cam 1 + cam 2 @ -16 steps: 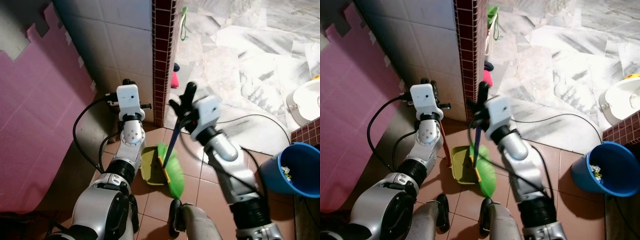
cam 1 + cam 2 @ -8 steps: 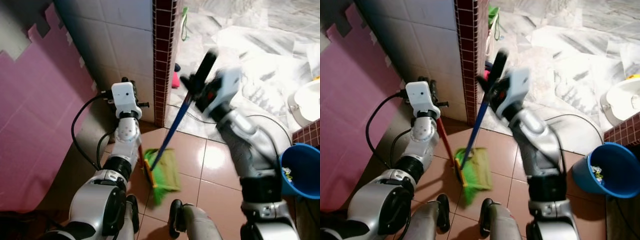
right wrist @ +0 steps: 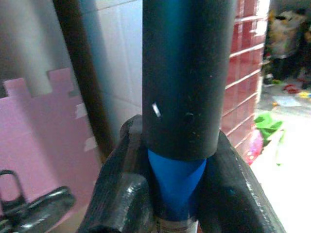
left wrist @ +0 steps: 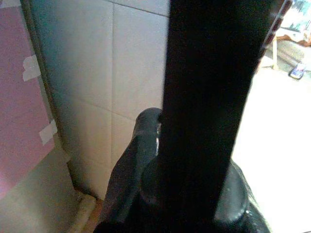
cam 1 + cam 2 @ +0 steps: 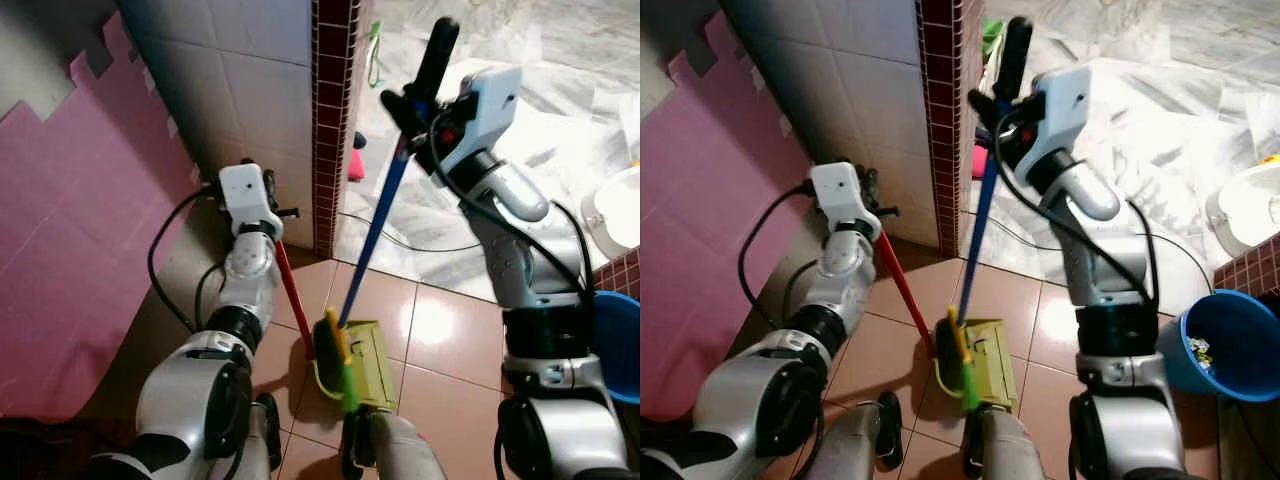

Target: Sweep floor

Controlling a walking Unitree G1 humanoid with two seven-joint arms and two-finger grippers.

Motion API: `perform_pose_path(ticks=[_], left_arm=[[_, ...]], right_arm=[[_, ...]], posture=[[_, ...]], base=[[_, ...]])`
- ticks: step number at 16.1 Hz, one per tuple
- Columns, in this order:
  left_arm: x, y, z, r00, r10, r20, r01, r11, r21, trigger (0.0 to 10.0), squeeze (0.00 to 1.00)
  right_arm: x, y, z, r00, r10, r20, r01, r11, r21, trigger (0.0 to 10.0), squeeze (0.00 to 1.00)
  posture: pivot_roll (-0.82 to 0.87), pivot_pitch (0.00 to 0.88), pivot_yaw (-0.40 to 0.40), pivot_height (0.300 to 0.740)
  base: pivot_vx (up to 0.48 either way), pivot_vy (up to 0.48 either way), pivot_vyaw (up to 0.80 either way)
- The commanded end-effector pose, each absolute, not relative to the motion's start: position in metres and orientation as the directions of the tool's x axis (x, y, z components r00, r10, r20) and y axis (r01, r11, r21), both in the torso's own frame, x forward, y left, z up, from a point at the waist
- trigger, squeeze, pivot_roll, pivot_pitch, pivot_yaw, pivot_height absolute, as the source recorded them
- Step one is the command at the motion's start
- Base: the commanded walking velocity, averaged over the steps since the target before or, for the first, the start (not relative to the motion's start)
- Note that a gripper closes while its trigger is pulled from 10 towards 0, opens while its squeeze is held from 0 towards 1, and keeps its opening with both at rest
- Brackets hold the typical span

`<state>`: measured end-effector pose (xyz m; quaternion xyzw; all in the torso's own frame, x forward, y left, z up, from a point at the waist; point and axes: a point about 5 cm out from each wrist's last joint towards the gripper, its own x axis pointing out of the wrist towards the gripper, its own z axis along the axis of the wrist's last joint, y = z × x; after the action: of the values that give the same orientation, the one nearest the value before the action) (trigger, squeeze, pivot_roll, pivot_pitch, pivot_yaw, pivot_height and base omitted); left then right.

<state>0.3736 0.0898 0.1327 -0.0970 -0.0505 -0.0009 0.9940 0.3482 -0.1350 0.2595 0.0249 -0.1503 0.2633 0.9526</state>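
One blue bucket (image 5: 1225, 340) right; maroon-tiled pillar (image 5: 330, 110) behind broom (image 5: 375, 225).

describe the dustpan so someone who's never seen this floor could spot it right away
Start at the dark red tiled wall corner and drop to the brown floor tiles just before the robot's feet. The dustpan lies there: a flat yellow-green scoop on a red handle held by the left gripper, with the blue-handled broom resting in it.

One broom (image 5: 375, 235), one green dustpan (image 5: 362, 362), one blue bucket (image 5: 1220, 345) and two silver arms
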Motion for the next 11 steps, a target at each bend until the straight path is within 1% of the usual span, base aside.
perform_pose_path(ticks=[1,4,5,6,8,11], left_arm=[[0.373,0.088,0.126,0.998,-0.009,0.054,0.021,0.975,-0.223,10.0,0.0],[0.375,0.091,0.13,0.998,0.008,0.062,0.004,0.982,-0.191,10.0,0.0],[0.377,0.094,0.133,0.998,0.025,0.064,-0.013,0.983,-0.183,10.0,0.0],[0.379,0.095,0.135,0.998,-0.005,0.068,0.017,0.982,-0.19,10.0,0.0],[0.378,0.1,0.133,0.997,-0.036,0.075,0.049,0.981,-0.19,10.0,0.0],[0.374,0.105,0.123,0.998,-0.032,0.049,0.039,0.986,-0.164,10.0,0.0]], right_arm=[[0.346,-0.138,0.286,0.778,0.474,0.412,-0.486,0.87,-0.084,10.0,0.0],[0.351,-0.15,0.295,0.791,0.405,0.458,-0.376,0.913,-0.158,10.0,0.0],[0.351,-0.154,0.296,0.797,0.38,0.47,-0.32,0.925,-0.206,10.0,0.0],[0.351,-0.156,0.295,0.797,0.365,0.481,-0.292,0.93,-0.221,10.0,0.0],[0.349,-0.156,0.294,0.792,0.347,0.502,-0.276,0.937,-0.213,10.0,0.0],[0.351,-0.153,0.29,0.789,0.345,0.508,-0.278,0.938,-0.205,10.0,0.0]], posture=[[-0.15,0.062,0.039,0.74],[-0.16,0.034,0.041,0.74],[-0.16,0.026,0.042,0.74],[-0.15,0.018,0.043,0.74],[-0.15,0.012,0.045,0.74],[-0.14,0.011,0.047,0.74]], base=[[0.0,0.0,0.0],[0.0,0.0,0.0],[0.0,0.0,0.0],[0.0,0.0,0.0],[0.0,0.0,0.0],[0.0,0.0,0.0]])
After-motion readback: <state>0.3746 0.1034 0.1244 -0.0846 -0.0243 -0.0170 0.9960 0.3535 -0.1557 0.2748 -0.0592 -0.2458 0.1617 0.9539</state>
